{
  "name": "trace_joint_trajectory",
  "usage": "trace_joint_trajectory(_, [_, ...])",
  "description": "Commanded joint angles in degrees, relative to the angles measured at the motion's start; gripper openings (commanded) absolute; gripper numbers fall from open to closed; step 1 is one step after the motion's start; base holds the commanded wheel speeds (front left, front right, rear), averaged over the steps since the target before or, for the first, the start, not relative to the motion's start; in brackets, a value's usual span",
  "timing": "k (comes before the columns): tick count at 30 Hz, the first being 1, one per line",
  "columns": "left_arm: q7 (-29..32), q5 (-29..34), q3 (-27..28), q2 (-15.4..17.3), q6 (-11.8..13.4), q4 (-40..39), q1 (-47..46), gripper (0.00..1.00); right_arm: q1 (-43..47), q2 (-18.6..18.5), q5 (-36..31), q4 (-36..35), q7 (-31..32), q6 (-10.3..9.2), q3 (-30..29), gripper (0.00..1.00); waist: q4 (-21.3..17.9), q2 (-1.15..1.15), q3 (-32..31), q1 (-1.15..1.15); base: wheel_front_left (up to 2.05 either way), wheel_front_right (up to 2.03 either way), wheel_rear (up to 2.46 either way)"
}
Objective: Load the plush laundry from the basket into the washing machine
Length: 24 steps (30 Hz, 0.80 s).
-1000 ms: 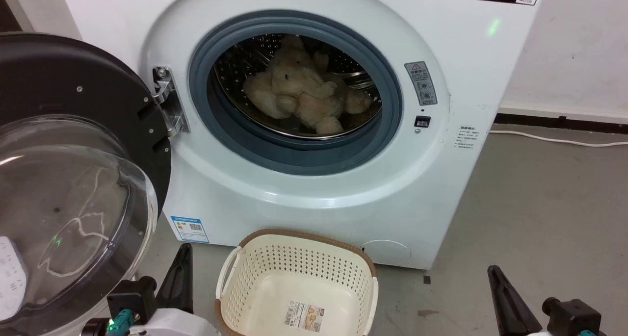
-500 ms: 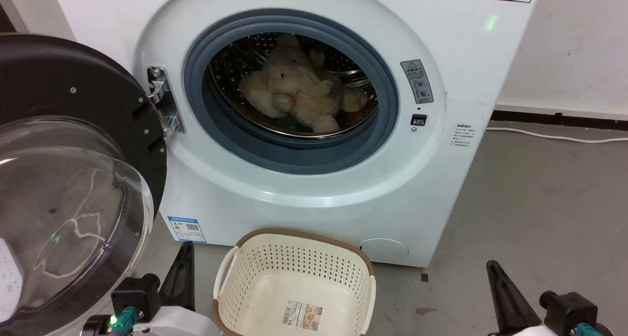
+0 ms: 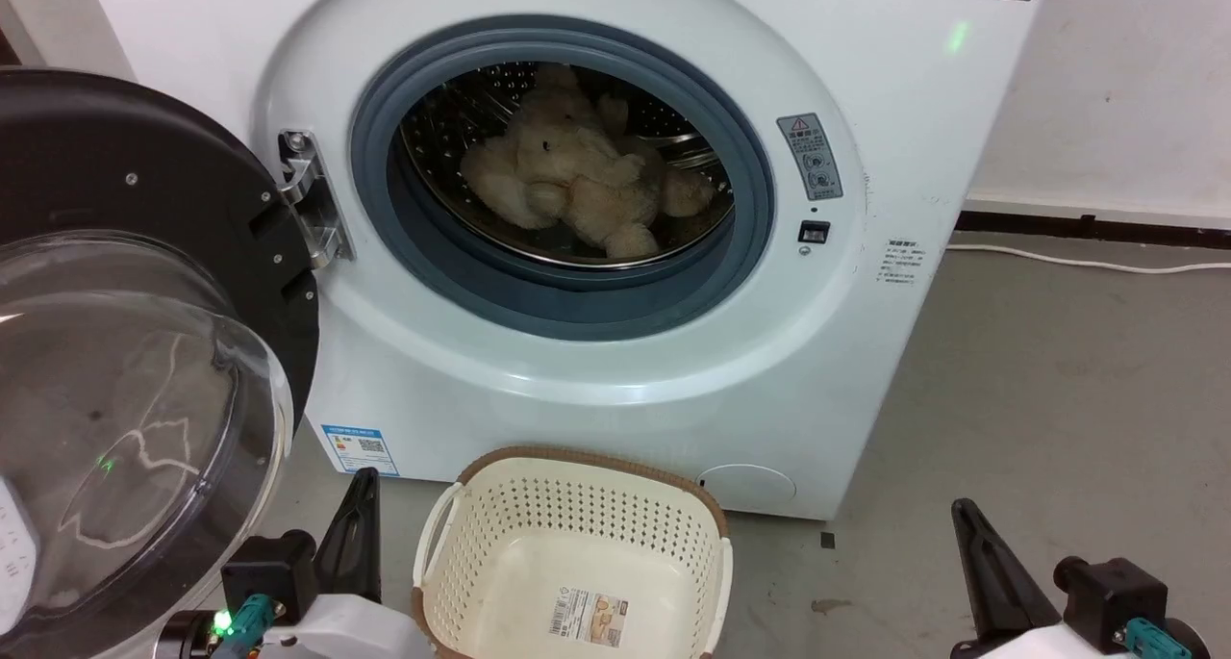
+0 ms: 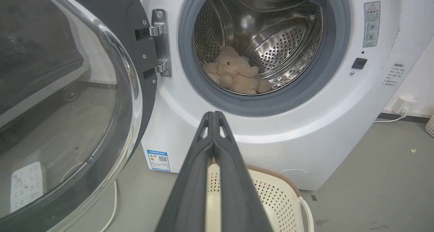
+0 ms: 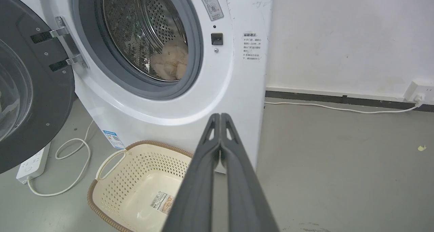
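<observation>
**The plush toy lies in the washer drum**

Our left fingers (image 4: 208, 142) are pressed tight together and hold nothing. In the left wrist view they rise from the bottom middle and point up at the washing machine (image 4: 305, 130). Our right fingers (image 5: 212, 150) are pressed together too, and they also hold nothing. In the head view the left ones sit at the lower left and the right ones at the lower right, both low and well apart from the drum.

Between them, at the bottom middle of the head view, stands the basket (image 3: 577, 515) on the floor (image 3: 1058, 399). It sits just in front of the washer. We can see the label sticker (image 3: 589, 616) on its bare bottom.

Above the basket is the round opening with its grey ring. The plush laundry (image 3: 577, 173) lies inside, low in the shiny drum, with one small dark eye showing.

The door (image 3: 115, 159) stands wide open on the left of the head view, and its clear dome bulges toward us. A white cord (image 3: 1087, 263) runs along the floor by the wall at the right. In the right wrist view a white power strip (image 5: 32, 164) lies at the lower left, under the door.
</observation>
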Motion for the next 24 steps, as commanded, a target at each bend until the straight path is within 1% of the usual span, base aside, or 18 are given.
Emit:
trace_joint_trajectory(1, [0.26, 0.66, 0.29, -0.35, -0.13, -0.38, -0.47, 0.00, -1.01, -0.05, -0.61, -0.39, 0.17, 0.02, -0.06, 0.00, -0.03, 0.00, 0.01, 0.00, 0.00, 0.00, 0.00])
trace_joint_trajectory(24, [2.03, 4.65, 1.90, -1.94, -0.91, -1.31, -0.81, 0.00, -2.42, -0.07, -2.83, -1.61, 2.45, 0.03, -0.15, 0.00, -0.91, 0.00, 0.44, 0.00, 0.00, 0.00, 0.00])
